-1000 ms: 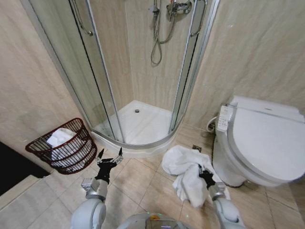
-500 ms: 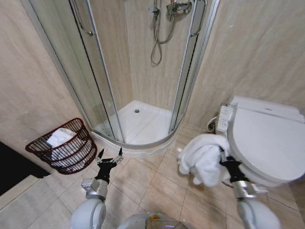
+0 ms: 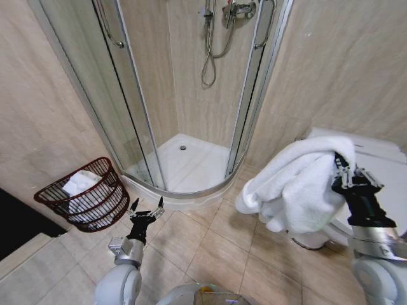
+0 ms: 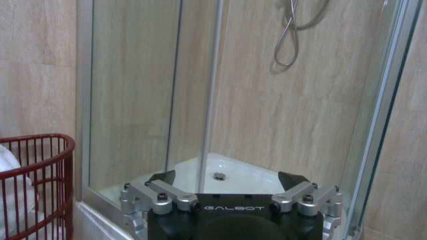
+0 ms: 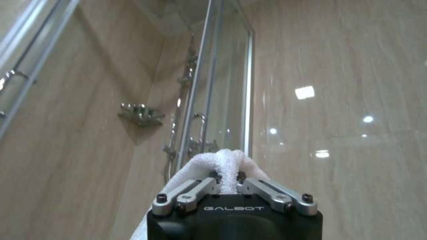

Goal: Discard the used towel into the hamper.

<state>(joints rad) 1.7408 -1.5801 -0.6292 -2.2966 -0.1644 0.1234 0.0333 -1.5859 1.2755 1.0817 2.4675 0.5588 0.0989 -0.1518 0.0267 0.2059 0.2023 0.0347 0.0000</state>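
A white towel [image 3: 299, 184] hangs bunched in the air on the right, in front of the toilet, with my right gripper [image 3: 339, 169] shut on its upper fold. The right wrist view shows a ridge of that towel [image 5: 225, 161] pinched between the fingers. The hamper [image 3: 86, 194], a reddish-brown wire basket holding white cloth, stands on the floor at the left by the wall; its red rim [image 4: 48, 150] also appears in the left wrist view. My left gripper [image 3: 146, 206] is open and empty, low over the tiles just right of the hamper.
A corner shower cabin [image 3: 184, 95] with glass doors and a raised white tray [image 3: 184, 166] fills the middle. A white toilet [image 3: 381, 165] stands at the right behind the towel. Beige floor tiles [image 3: 191, 248] lie between hamper and toilet.
My right gripper has lifted the towel from the floor up and to the right, to about toilet-lid height. The left arm and hamper have not moved.
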